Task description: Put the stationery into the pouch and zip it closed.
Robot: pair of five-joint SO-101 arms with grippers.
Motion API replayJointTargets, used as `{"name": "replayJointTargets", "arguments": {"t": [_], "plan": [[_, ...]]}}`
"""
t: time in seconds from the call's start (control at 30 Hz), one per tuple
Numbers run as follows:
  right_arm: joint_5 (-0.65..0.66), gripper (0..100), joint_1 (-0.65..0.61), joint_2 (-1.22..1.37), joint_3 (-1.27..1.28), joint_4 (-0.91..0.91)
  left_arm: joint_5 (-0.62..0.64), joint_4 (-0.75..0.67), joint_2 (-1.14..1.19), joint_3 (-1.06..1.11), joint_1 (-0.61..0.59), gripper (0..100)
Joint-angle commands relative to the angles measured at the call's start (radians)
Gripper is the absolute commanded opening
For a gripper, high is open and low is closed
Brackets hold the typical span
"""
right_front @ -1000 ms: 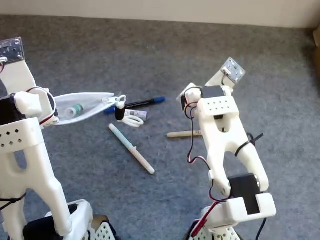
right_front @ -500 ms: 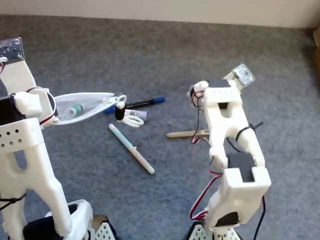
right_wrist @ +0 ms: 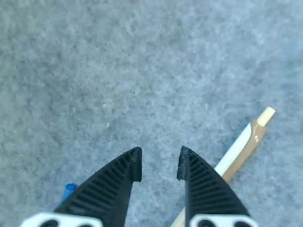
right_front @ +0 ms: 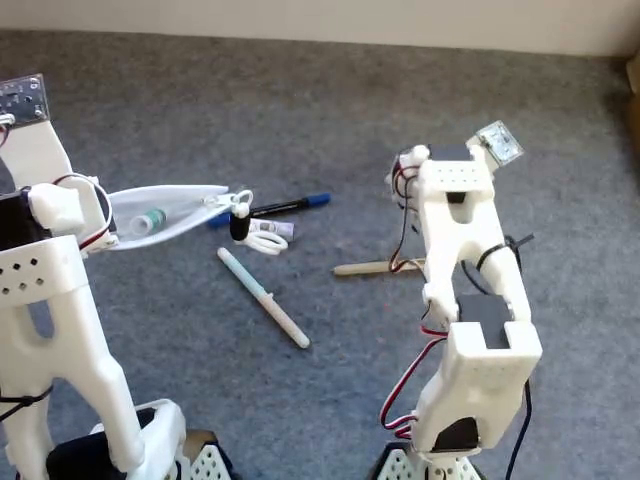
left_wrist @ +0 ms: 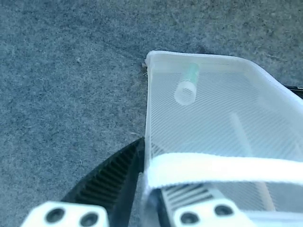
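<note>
Grey carpet [right_front: 330,120] covers the whole work surface. Taking 12 o'clock as straight away from the 2 arm bases in the high view, the nearest loose item is a pale green pen [right_front: 263,297]. Its long axis runs from about 10 o'clock to 4 o'clock, and it touches nothing else.

At 3 o'clock from it lies a tan pen [right_front: 372,267], its axis close to 9-to-3. Its 3 o'clock end passes under the right arm and is hidden there. In the right wrist view the right claw [right_wrist: 159,163] hangs over the carpet with its 2 fingers a narrow gap apart, holding nothing. The tan pen [right_wrist: 239,146] slants just beside 1 finger.

Farther out, a small white clip [right_front: 266,240] lies near the pale green pen's far end, with a black zip pull [right_front: 239,226] just beside it.

The left claw [left_wrist: 151,161] is clamped on 1 end of the clear mesh pouch [right_front: 180,212]. The pouch stretches from 9 o'clock toward 3 o'clock, its free end near the clip, and a short tube [left_wrist: 186,87] lies inside it.

A blue-capped pen [right_front: 285,207] points its cap toward 3 o'clock, its other end right at the pouch's free end. Beyond it the carpet runs to a pale strip [right_front: 400,25] at 12 o'clock.
</note>
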Motion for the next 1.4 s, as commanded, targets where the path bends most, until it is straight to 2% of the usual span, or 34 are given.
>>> {"name": "replayJointTargets", "arguments": {"t": [0.0, 1.37], "plan": [[-0.009, 12.2, 0.025, -0.022, -0.064, 0.024, 0.008, -0.02, 0.021, 0.004, -0.005, 1], [-0.005, 12.2, 0.081, -0.015, 0.105, 0.185, 0.008, -0.064, 0.013, 0.067, -0.004, 1]]}}
